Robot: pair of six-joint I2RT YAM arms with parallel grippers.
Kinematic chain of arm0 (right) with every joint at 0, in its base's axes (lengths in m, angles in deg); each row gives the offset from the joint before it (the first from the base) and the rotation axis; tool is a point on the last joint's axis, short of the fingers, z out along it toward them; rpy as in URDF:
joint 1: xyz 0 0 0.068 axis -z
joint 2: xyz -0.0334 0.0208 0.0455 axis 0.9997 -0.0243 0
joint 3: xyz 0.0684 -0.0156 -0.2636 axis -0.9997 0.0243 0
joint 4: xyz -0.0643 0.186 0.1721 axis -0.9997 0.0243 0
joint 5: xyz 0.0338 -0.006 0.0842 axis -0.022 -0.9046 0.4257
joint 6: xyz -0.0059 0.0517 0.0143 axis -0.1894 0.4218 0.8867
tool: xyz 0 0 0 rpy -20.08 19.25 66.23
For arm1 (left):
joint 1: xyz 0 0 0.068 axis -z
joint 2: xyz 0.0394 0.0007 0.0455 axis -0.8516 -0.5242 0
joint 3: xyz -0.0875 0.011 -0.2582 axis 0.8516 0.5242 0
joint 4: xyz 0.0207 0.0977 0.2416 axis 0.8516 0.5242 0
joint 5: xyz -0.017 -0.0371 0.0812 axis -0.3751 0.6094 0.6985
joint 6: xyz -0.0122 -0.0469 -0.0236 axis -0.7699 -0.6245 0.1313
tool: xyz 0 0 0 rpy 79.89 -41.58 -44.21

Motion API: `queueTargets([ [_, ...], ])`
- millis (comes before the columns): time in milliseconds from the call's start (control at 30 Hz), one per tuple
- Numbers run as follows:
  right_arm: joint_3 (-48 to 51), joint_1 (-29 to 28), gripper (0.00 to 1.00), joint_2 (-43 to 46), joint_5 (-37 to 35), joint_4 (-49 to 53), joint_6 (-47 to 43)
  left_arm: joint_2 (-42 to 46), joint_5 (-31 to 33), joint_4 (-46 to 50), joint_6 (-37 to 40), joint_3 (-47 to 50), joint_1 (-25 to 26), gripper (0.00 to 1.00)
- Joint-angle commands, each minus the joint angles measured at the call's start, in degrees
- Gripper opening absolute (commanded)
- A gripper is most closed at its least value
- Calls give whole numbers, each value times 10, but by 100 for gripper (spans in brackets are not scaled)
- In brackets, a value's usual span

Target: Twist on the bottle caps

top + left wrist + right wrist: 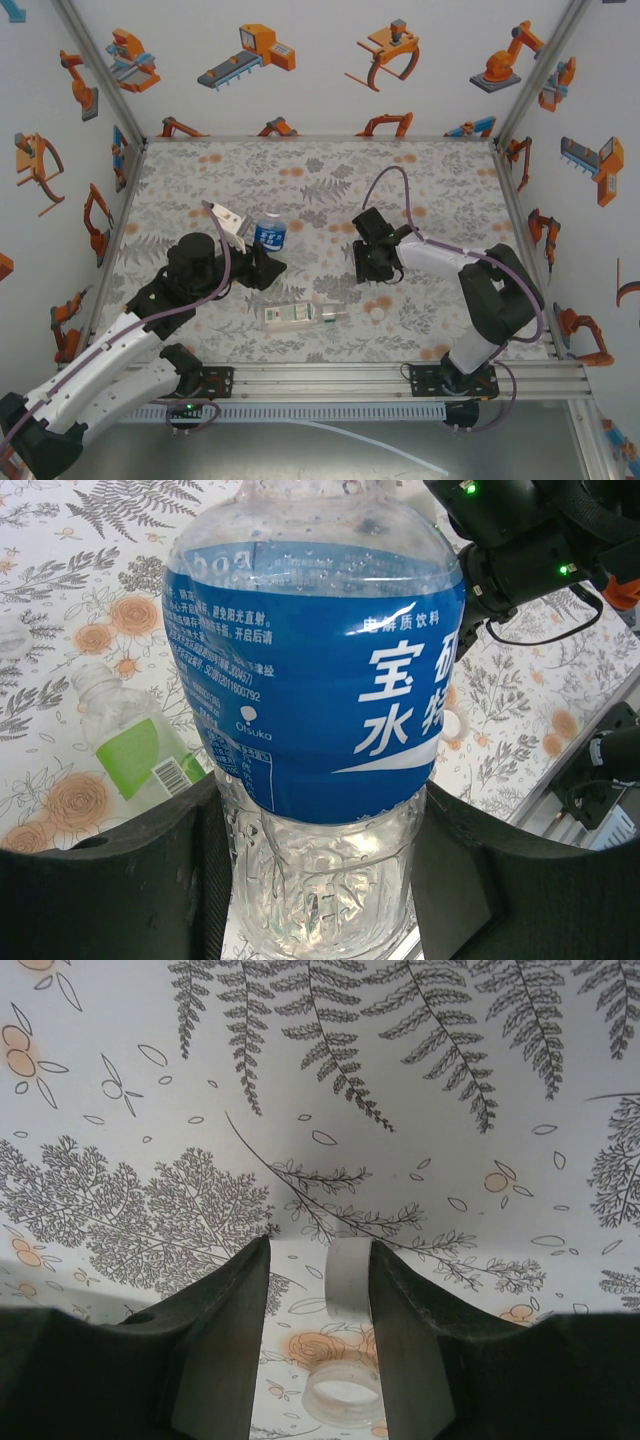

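Fingers on the left (pixel 110 890) clamp the blue-label bottle (pixel 320 680); right fingers (pixel 220 1360) straddle a cap (pixel 350 1278), grip unclear.

Your blue-labelled bottle (pixel 310 680) is clear, its lettering white; the green-labelled bottle (pixel 135 755) is clear too. The cap (pixel 348 1278) is white. The tablecloth (pixel 450 1180) is white, printed with grey ferns and orange flowers.

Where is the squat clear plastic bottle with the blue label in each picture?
Top external: the squat blue-labelled bottle sits left of centre, by the black left arm.
Left wrist: close up, centre, between two black fingers.
Shared landmark: grey fern-print table cover, in right wrist too.
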Motion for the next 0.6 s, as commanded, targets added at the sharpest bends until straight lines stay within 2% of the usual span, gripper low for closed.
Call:
queueTargets([
  [0,17,-5,40,-10,2,-18,18,-1,-2,-19,-12,-13,1,0],
  [133,25,-4,29,0,6,-29,23,-5,-1,-21,-14,-14,1,0],
  [267,27,0,23,17,33,-49,34,-9,-2,-21,-14,-18,2,0],
  [333,32,7,23,23,61,-69,45,-10,-2,-21,-15,-19,3,0],
  [567,109,77,23,19,226,-230,130,-16,-2,-21,-15,-26,3,0],
])
